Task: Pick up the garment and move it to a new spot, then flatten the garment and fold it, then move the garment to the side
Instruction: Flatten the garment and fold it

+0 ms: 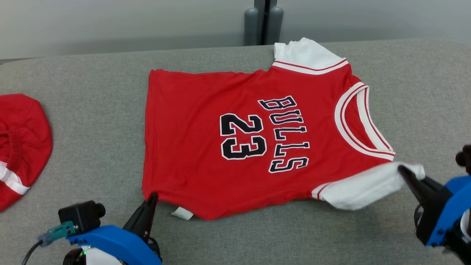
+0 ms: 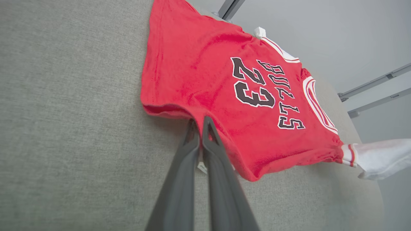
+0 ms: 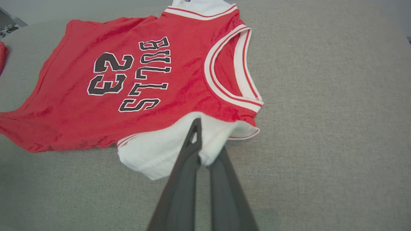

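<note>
Head view: garment (image 1: 206, 154), a red jersey w/ "BULLS 23" on it, lies spread face-up mid-table (image 1: 92, 110), neck toward my right, hem toward my left. My left gripper (image 1: 151, 198) sits at the near hem corner, tips together right on the cloth edge, a white tag (image 1: 182, 213) just beside it. My right gripper (image 1: 403, 171) is at the near white sleeve (image 1: 364, 187), pinched shut on its end; the sleeve looks raised a bit off the table. Another red cloth (image 1: 22, 147) lies well apart at the far left. Left wrist view: my left gripper (image 2: 199, 122) has its fingers (image 2: 183, 173) closed to a thin slit, w/ the red hem of the garment (image 2: 199, 70) nipped between the tips; rest of the jersey stretches up & away from them over the table (image 2: 64, 128). Right wrist view: my right gripper (image 3: 197, 134) is clamped on the sleeve (image 3: 151, 154), one finger on top, the other under the white cloth, which bunches around them; the garment (image 3: 74, 106) body lies flat beyond, to the upper left in that view.
</note>
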Motion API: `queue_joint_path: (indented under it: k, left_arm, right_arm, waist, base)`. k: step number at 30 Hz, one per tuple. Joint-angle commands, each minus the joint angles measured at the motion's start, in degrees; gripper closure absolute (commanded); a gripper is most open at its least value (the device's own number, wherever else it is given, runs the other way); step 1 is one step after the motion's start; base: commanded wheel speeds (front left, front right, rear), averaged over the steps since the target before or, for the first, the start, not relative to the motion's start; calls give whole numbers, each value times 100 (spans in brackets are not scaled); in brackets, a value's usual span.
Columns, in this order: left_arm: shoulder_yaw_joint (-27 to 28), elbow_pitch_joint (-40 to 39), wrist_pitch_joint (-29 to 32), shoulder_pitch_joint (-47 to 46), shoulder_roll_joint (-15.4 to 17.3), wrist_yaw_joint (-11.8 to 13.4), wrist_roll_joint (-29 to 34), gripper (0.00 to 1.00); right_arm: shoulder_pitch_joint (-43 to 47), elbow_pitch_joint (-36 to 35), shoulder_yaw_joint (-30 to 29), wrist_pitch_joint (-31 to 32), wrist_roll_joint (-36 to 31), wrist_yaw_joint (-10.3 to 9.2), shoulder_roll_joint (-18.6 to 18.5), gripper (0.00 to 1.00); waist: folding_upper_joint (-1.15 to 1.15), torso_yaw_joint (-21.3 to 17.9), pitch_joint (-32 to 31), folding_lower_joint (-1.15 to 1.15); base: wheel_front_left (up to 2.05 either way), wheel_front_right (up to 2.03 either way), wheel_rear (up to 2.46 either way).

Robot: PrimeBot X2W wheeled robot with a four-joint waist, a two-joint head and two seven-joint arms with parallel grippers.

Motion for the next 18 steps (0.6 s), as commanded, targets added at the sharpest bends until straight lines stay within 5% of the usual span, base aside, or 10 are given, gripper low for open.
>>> queue_joint_path:
  k: [1, 18]
  left_arm:
    - [35, 106, 11, -241, -65, -22, -49, 100]
    - [198, 2302, -208, -2441, -667, -460, -194, 100]
  right_arm:
    - [-366, 197, 69, -147, -22, 3, -124, 100]
    - [-2974, 2770, 980, -1814, 118, 3, -990, 100]
  waist:
    - [0, 2, 50, 0]
    - [0, 287, 802, 0]
  base:
    - [0, 0, 0]
    - [0, 0, 0]
